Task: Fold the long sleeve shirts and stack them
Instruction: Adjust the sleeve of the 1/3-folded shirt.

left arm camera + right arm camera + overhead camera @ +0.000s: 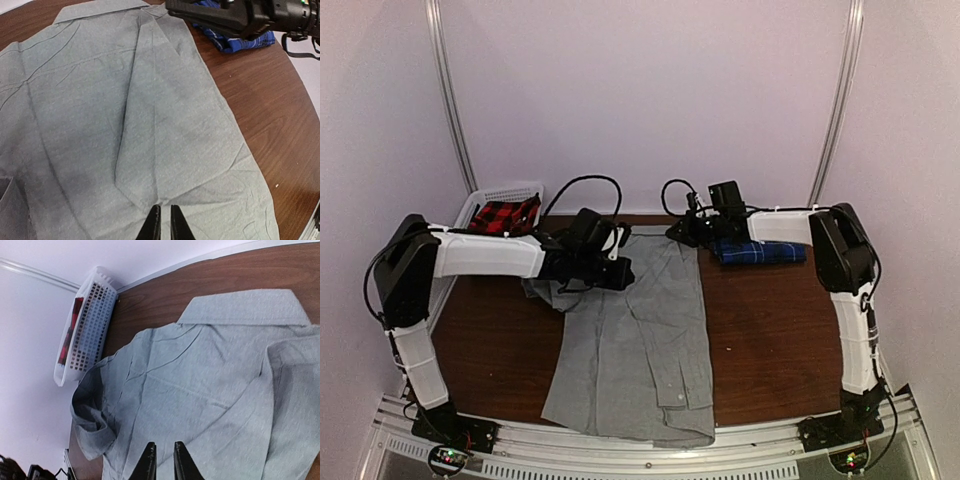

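At the far left of the worktop (pixel 770 340), a white basket (pixel 510 189) held a red-and-black plaid cloth (pixel 505 217). The left pincer (pixel 165 222), all but closed and empty, hung over the grey shirt (pixel 640 340) spread flat mid-worktop. The right pincer (pixel 165 460), slightly parted and empty, hovered near the collar, beside the folded blue plaid shirt (pixel 760 253) at far right.

Pairs white link shells with bulky black joint housings on the left arm (pixel 485 255) and right arm (pixel 855 340), trails looping black cables (pixel 582 180) off both wrists, ends in slim black tapered fingers (pixel 154 226), and stands on black bases (pixel 442 424) with tiny green lights (pixel 445 461).
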### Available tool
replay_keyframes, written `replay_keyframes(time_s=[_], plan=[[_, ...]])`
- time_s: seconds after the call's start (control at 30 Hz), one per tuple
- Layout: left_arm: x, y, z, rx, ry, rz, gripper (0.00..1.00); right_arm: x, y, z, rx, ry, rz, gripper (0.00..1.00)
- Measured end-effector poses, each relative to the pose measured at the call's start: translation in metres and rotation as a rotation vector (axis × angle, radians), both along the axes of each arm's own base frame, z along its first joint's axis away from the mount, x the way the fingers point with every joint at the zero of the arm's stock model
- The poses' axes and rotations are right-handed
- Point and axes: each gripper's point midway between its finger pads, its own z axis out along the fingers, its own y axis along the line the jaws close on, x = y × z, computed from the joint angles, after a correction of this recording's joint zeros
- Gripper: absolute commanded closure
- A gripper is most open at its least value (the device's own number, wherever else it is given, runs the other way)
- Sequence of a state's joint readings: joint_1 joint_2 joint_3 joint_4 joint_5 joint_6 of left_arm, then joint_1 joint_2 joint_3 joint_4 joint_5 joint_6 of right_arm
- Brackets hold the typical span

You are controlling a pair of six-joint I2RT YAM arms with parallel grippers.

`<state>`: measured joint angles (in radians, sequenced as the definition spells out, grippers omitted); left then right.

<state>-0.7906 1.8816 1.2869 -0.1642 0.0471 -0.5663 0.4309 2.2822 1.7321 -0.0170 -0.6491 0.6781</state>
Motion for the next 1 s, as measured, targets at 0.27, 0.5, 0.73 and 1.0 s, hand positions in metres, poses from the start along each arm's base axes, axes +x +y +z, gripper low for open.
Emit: replay_keyframes(time_s=[0.27, 0.5, 0.73, 1.0], plan=[[-0.054, 0.057, -0.017, 0.046, 0.055, 0.022, 0.9, -0.106, 0.018, -0.012, -0.035, 0.029, 0.083, 0.86], [-0.097, 0.096, -0.077, 0.124, 0.192, 0.059, 0.91, -0.173, 0.023, -0.057, -0.064, 0.113, 0.124, 0.88], [-0.116, 0.078, -0.087, 0.1, 0.22, 0.045, 0.92, -0.175, 0.005, -0.077, -0.063, 0.138, 0.071, 0.89], [-0.125, 0.047, -0.09, 0.066, 0.236, 0.028, 0.92, -0.151, -0.024, -0.09, -0.061, 0.137, 0.003, 0.9]])
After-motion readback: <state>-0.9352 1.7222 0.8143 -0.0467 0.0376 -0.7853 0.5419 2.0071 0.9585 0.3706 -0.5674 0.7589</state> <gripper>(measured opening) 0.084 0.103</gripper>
